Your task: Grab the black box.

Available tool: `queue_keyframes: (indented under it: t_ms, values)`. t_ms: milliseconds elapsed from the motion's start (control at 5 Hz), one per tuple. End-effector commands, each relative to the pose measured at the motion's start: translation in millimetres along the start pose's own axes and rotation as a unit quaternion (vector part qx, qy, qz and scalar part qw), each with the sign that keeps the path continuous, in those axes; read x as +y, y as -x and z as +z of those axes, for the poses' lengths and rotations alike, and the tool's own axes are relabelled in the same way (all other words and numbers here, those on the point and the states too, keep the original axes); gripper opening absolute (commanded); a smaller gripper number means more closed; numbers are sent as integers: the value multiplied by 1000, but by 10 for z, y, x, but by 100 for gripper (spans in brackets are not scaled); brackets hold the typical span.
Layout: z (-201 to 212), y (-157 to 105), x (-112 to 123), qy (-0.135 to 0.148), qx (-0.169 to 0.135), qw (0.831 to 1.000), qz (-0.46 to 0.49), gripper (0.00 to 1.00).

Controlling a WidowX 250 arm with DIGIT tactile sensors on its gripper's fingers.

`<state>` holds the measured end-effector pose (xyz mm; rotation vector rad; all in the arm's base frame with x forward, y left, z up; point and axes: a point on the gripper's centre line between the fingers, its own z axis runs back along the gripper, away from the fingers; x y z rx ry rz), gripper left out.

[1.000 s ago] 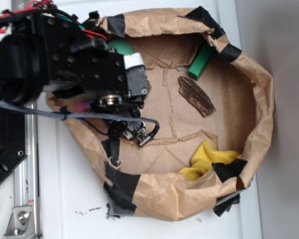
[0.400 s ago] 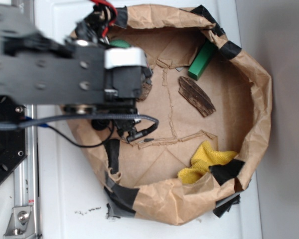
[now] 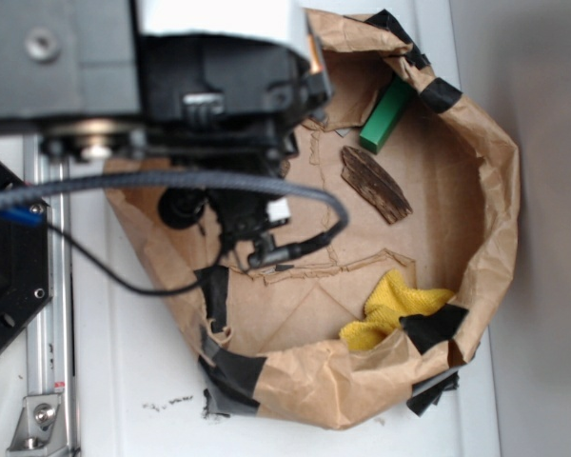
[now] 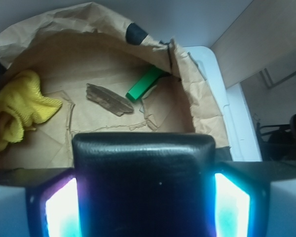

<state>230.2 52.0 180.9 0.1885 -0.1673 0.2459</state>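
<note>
In the wrist view the gripper [image 4: 144, 197] is clamped on the black box [image 4: 144, 182], which fills the lower centre between its two lit fingers [image 4: 61, 210]. Behind it, inside the brown paper enclosure [image 4: 197, 103], a yellow cloth [image 4: 17, 111] lies at the left, a dark bark-like piece [image 4: 109, 99] in the middle and a green block [image 4: 144, 84] further right. In the exterior view the arm [image 3: 171, 67] covers the upper left and hides the box.

In the wrist view the box [image 4: 144, 185] sits between the gripper's [image 4: 144, 197] two fingers [image 4: 59, 207], in front of the paper tray [image 3: 500, 190]. Inside the tray, the bark piece [image 3: 374, 184] lies near the middle. The block [image 3: 386, 114] leans at the far wall behind it. The cloth [image 3: 395, 307] lies in the opposite corner, against the wall.
</note>
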Motion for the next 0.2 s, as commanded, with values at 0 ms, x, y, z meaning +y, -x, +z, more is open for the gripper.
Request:
queue_keyframes:
  t_ms: [0]
  values:
    - [-70,-151,41,-17,-11,1000,-21,0]
